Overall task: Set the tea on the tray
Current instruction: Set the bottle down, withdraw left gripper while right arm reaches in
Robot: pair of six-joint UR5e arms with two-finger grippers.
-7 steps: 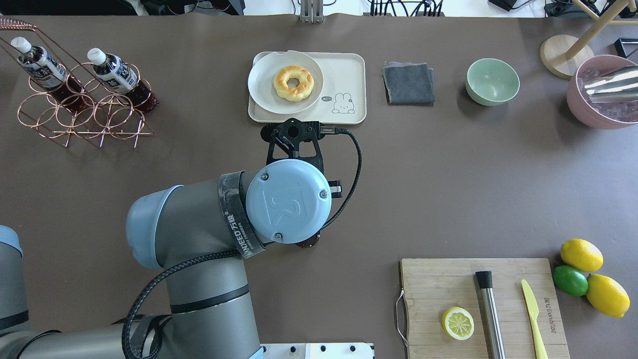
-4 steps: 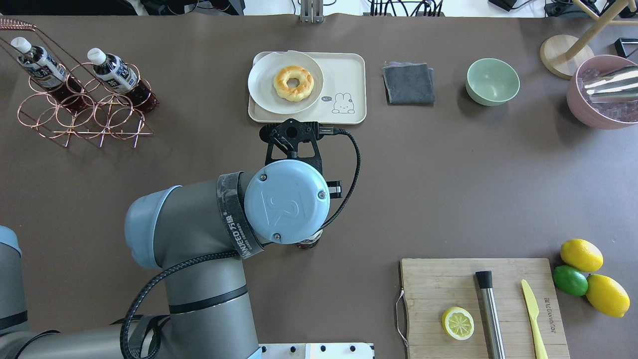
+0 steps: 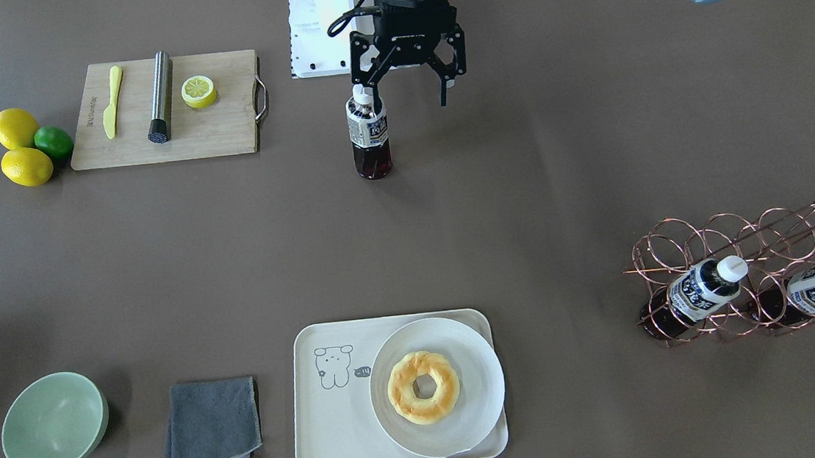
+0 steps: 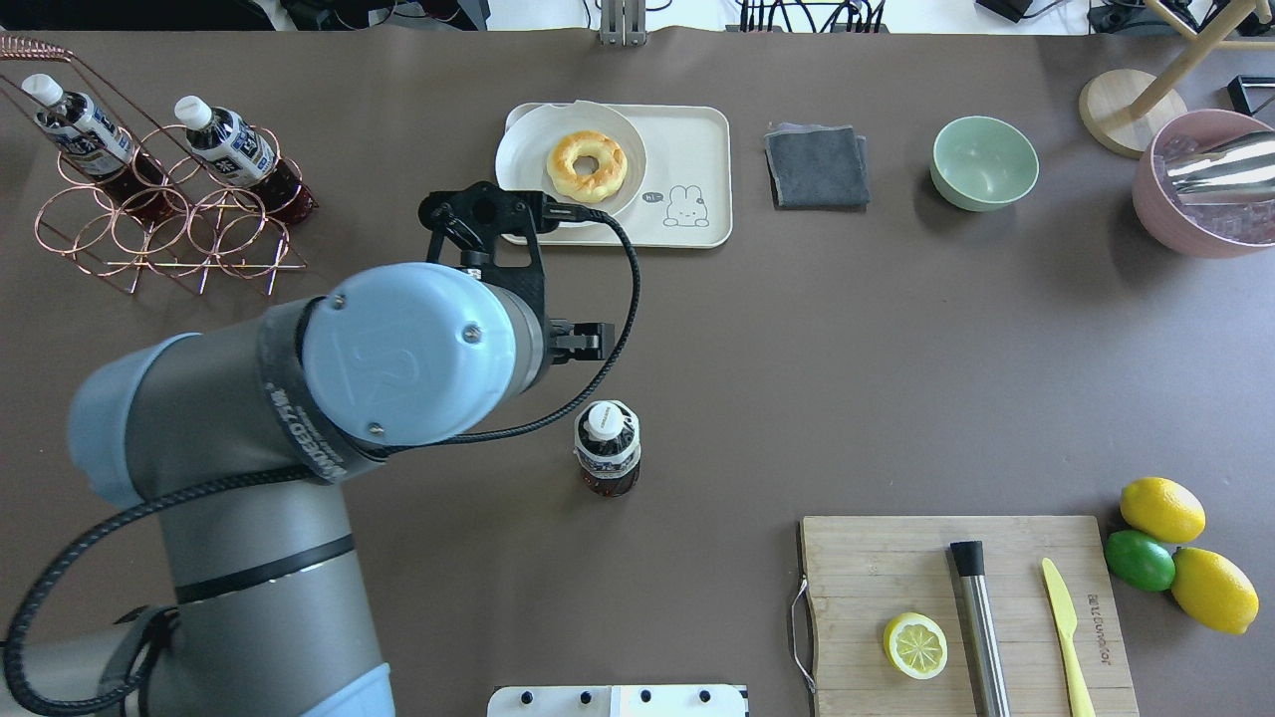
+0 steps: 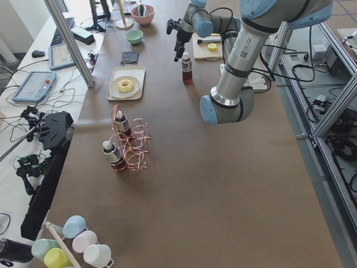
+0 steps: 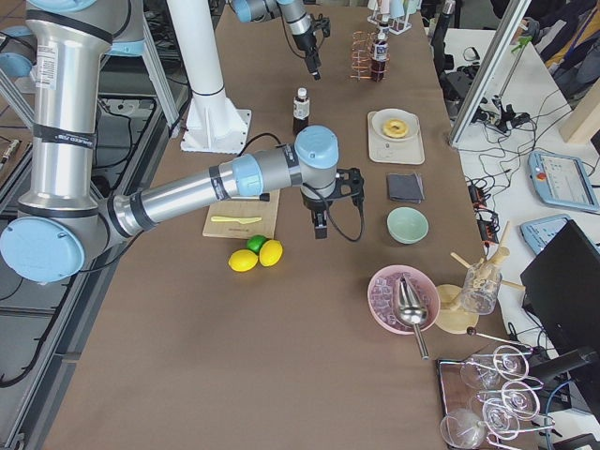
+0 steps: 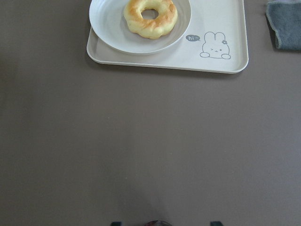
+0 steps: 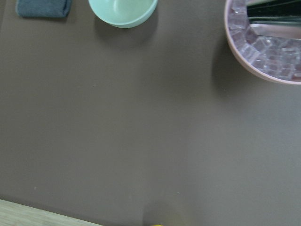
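Observation:
A tea bottle (image 3: 368, 133) with a white cap stands upright on the brown table, also in the overhead view (image 4: 608, 453). My left gripper (image 3: 407, 93) hangs open just above it, offset toward the robot's left, with one finger beside the cap. It holds nothing. The cream tray (image 3: 329, 428) with the line-drawn animal lies far across the table and fills the top of the left wrist view (image 7: 225, 28). Two look-alike bottles (image 4: 234, 144) (image 4: 80, 129) lie in a copper rack. My right gripper (image 6: 319, 223) is open.
A white plate with a doughnut (image 3: 436, 385) covers half the tray. A grey cloth (image 3: 210, 423) and a green bowl (image 3: 54, 422) lie beside it. A wooden board (image 3: 222, 138) holds a lemon half, a metal tube and a knife. A pink ice bowl (image 4: 1160, 214) stands far right.
My left arm has risen and swung toward the robot's left. The bottle, mostly hidden under the wrist before, now stands free in the overhead view.

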